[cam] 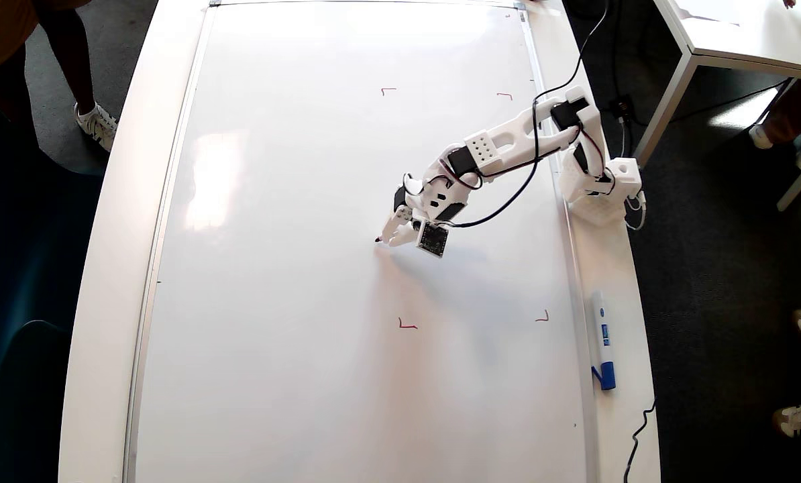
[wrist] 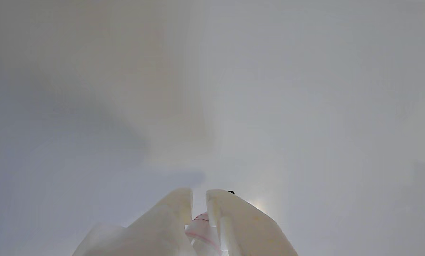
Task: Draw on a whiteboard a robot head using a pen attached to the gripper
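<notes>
The whiteboard [cam: 293, 268] lies flat on the white desk and fills most of the overhead view; it also fills the wrist view [wrist: 305, 89]. Four small red corner marks [cam: 407, 325] frame a bare area of it. No robot head drawing shows. My white gripper [cam: 388, 238] hangs over the left edge of that area, shut on the pen [cam: 380, 239], whose dark red tip points left at the board. In the wrist view my gripper [wrist: 199, 199] closes its two pale fingers [wrist: 177, 209] around the pen's white and red body [wrist: 201, 231].
A white marker with a blue cap [cam: 602, 341] lies on the desk right of the board. My arm's base [cam: 602, 184] stands at the board's right edge with black cables. People's legs stand at the top left [cam: 72, 80] and far right.
</notes>
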Controlling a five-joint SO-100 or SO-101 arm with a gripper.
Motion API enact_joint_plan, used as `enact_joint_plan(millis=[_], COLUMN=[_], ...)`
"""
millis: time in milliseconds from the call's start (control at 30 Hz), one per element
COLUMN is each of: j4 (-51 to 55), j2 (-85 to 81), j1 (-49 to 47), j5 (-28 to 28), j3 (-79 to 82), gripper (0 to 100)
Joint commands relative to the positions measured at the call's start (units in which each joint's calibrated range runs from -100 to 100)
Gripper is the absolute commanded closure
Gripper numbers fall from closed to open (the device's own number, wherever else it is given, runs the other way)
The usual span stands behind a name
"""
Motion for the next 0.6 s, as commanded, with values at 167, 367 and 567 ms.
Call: enact_joint_plan(millis=[167, 367, 567], j4=[0.0, 0.1, 0.2], j2=[-0.6, -0.6, -1.4], j1=[0.3, 0.2, -0.1], j5=[-0.3, -1.4, -2.6], j3=[-1.6, -0.1, 4.0], gripper=[99, 99, 99])
